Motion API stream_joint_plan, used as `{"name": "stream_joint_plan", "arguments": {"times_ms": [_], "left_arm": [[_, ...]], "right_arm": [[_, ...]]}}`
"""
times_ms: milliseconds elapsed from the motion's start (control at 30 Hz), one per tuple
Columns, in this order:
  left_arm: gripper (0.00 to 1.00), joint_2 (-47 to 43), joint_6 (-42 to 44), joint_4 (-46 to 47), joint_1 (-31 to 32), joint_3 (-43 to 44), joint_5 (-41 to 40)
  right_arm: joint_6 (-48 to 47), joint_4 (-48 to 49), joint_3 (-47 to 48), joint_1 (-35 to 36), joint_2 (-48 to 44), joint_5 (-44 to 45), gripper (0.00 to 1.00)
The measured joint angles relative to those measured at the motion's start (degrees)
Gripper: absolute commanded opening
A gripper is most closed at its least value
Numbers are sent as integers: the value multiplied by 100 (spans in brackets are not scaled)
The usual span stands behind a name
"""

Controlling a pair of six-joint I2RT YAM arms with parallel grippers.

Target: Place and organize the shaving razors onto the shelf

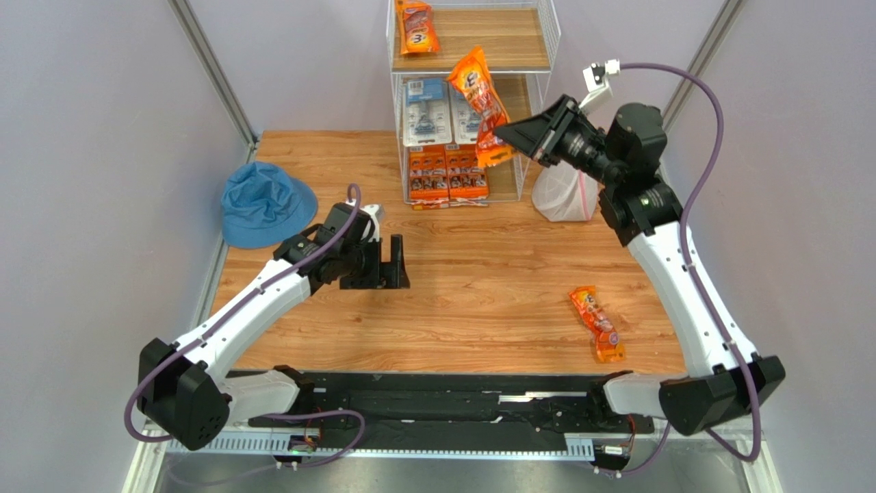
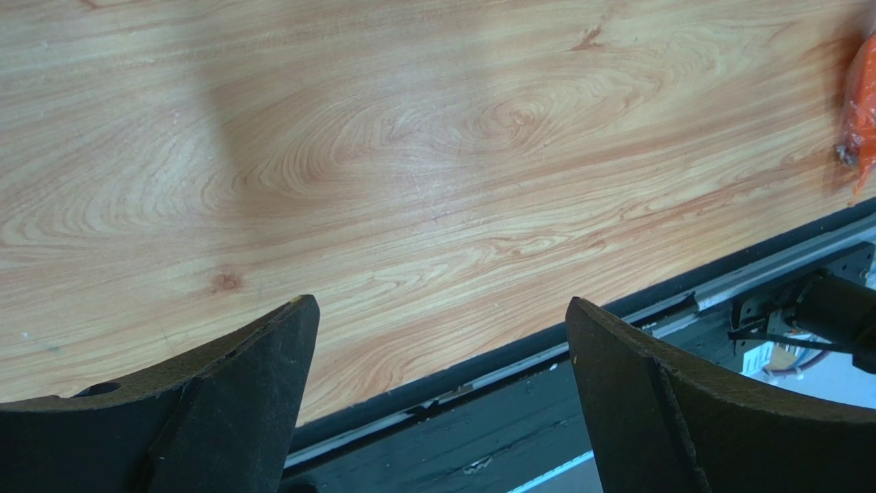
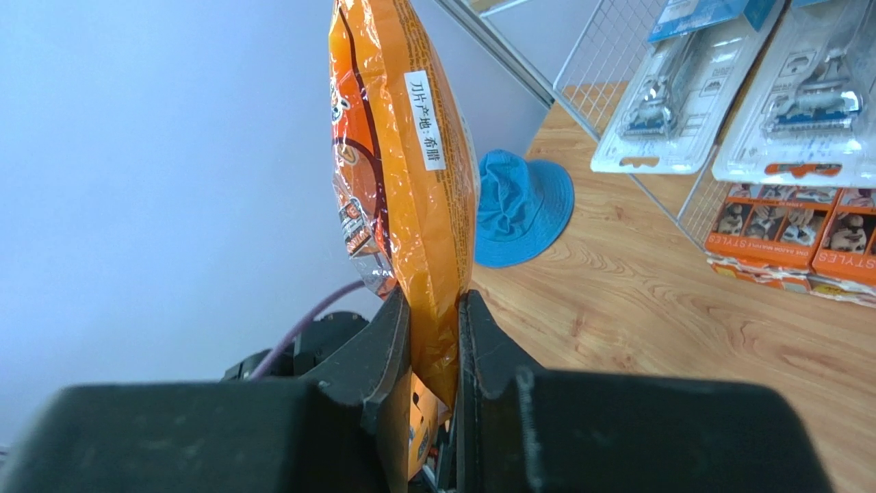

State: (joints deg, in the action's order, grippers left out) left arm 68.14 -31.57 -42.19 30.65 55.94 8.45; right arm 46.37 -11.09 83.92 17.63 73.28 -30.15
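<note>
Two grippers: my left gripper [image 1: 395, 263] hangs wide open and empty above the table [image 1: 483, 282], a loose orange pack [image 2: 862, 113] cut off at its camera's right edge. My right gripper [image 3: 434, 308] is clamped on a long orange razor bag [image 3: 396, 154] in front of the shelf [image 1: 494, 41], its lower end sticking out below my fingers [image 3: 360, 359].

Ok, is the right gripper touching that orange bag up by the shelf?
Touching. The right wrist view shows the right gripper with both fingers pressed against opposite sides of the orange bag, no gap.

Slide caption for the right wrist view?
Right end effector grips an orange razor bag, with shelf and blue hat beyond.
</note>
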Motion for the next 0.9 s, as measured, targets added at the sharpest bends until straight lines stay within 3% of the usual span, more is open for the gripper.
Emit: {"name": "stream_joint_plan", "arguments": {"times_ms": [900], "left_arm": [[98, -1001, 2, 96, 0, -1073, 184]], "right_arm": [[1139, -415, 5099, 11, 4140, 586, 0]]}}
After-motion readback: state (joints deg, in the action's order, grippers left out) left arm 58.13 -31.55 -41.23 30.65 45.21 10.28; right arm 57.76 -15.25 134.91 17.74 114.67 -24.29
